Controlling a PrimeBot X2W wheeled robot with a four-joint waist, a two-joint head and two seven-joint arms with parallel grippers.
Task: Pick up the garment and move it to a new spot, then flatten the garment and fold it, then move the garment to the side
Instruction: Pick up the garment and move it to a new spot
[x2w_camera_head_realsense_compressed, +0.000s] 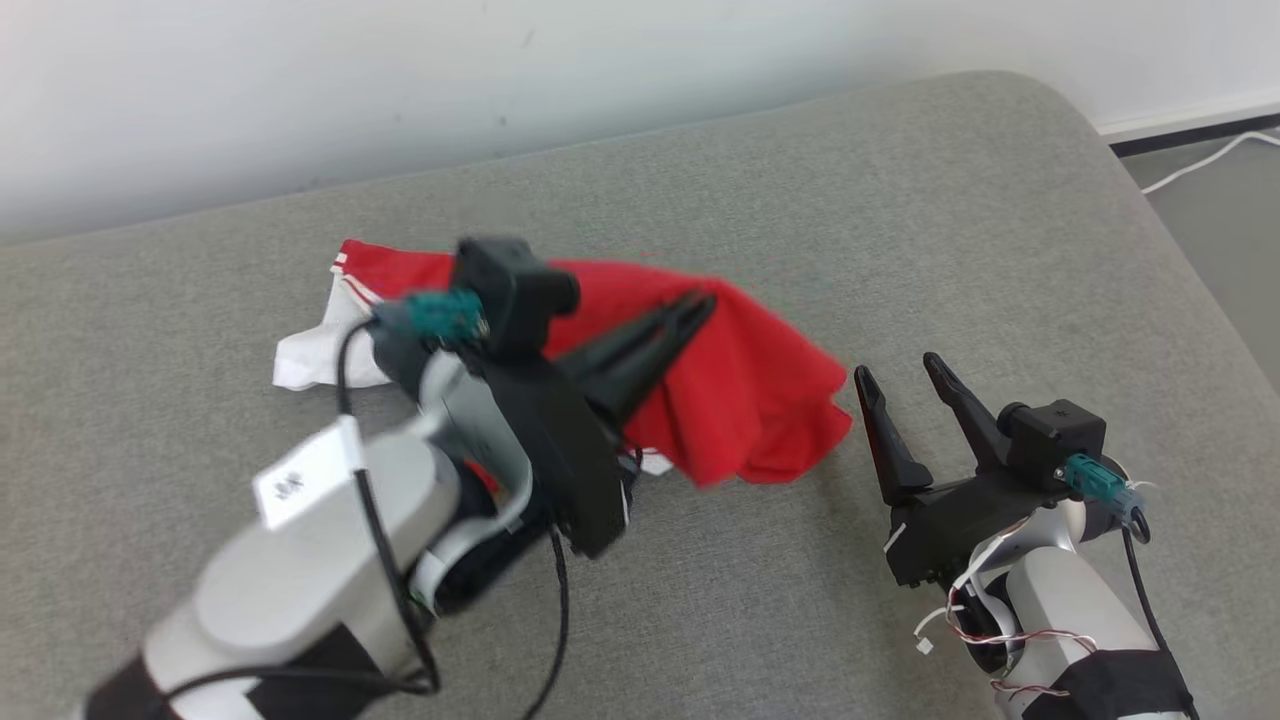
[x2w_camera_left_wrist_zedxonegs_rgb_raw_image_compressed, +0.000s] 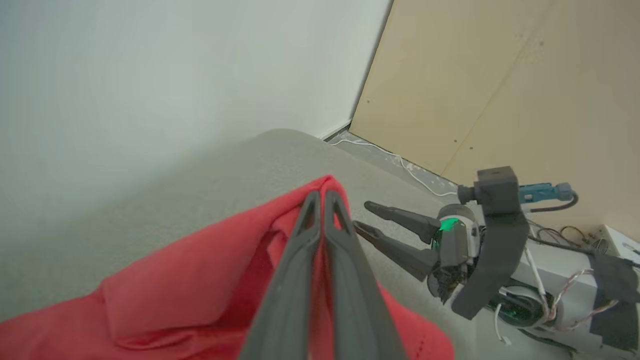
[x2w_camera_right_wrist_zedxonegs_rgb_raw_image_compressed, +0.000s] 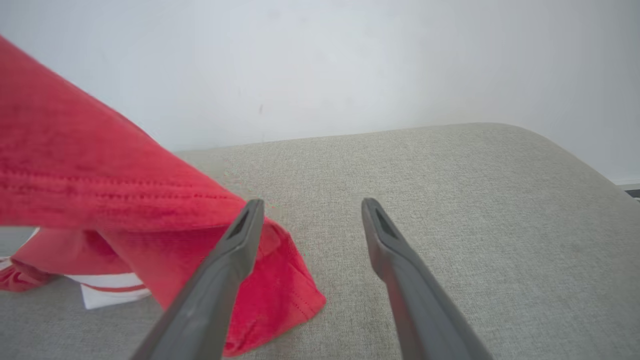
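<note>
The red garment (x2w_camera_head_realsense_compressed: 760, 400) lies near the middle of the grey cushion (x2w_camera_head_realsense_compressed: 900, 200), not far from the white wall (x2w_camera_head_realsense_compressed: 500, 60). Its white part with red stripes rests flat on the cushion at the robot's left side. The left gripper (x2w_camera_head_realsense_compressed: 700, 303) is closed on the garment: in the left wrist view its two dark fingers are pressed together with red cloth between and around their tips. A fold of the cloth is raised above the cushion, while the lower red edge hangs down and touches the surface. The right gripper (x2w_camera_head_realsense_compressed: 897, 368) is open, with its fingers spread wide and nothing between them. It stands just beside the right edge of the garment. In the right wrist view one finger is in front of the red hem; whether it touches the cloth, I cannot tell.
</note>
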